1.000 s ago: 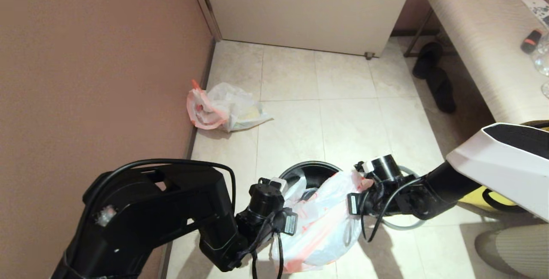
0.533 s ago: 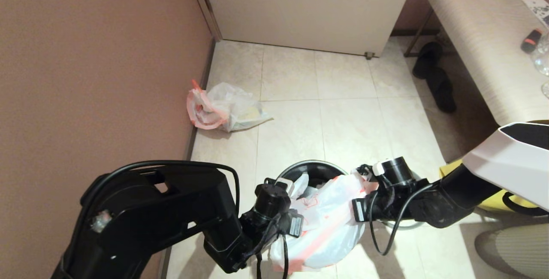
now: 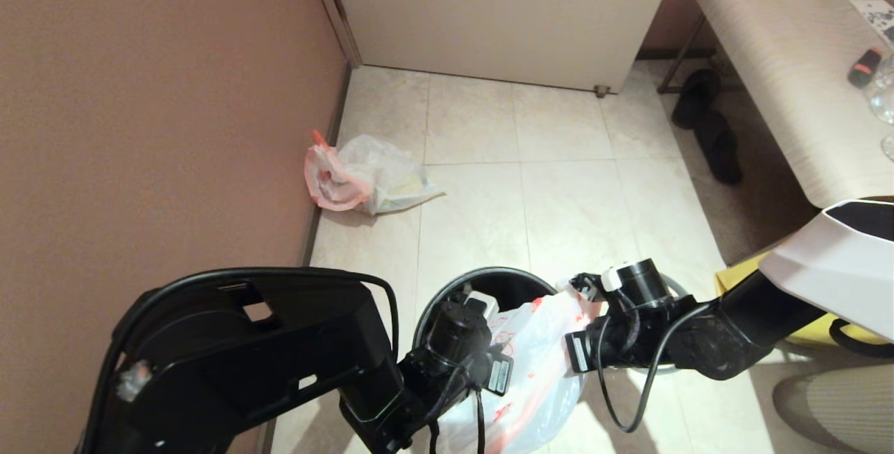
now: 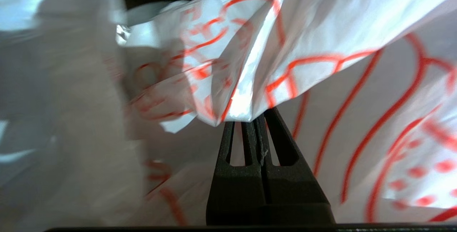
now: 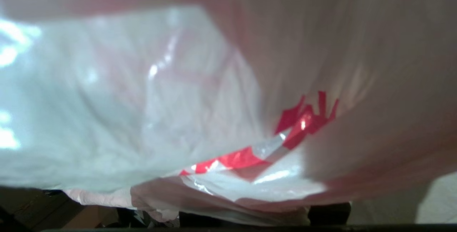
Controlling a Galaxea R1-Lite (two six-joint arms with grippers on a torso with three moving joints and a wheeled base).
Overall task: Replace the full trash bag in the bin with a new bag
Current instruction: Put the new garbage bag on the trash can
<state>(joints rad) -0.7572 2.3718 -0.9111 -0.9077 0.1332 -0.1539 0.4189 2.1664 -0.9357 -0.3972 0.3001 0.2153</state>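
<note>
The new bag [image 3: 541,363], thin white film with red line print, hangs stretched between my two grippers over the near side of the black bin [image 3: 427,304]. My left gripper [image 3: 482,306] sits at the bin's mouth, shut on a fold of the printed film [image 4: 246,107]. My right gripper [image 3: 581,288], at the bin's right edge, is shut on the bag's pink handle; in the right wrist view the film [image 5: 228,92] covers everything. The grey ring [image 3: 679,288] lies on the floor behind the right wrist. The full trash bag [image 3: 367,178] lies lumpy on the floor by the left wall.
A brown wall runs close along the left. A pale door panel [image 3: 503,14] closes the back. On the right stand a bench [image 3: 782,77] with small items, dark slippers [image 3: 705,126] under its end, and a yellow bag [image 3: 803,332] beneath my right arm.
Both grippers have risen a little with the new bag. The left one has moved over the bin's mouth, and more of the bin's opening shows behind the bag.
</note>
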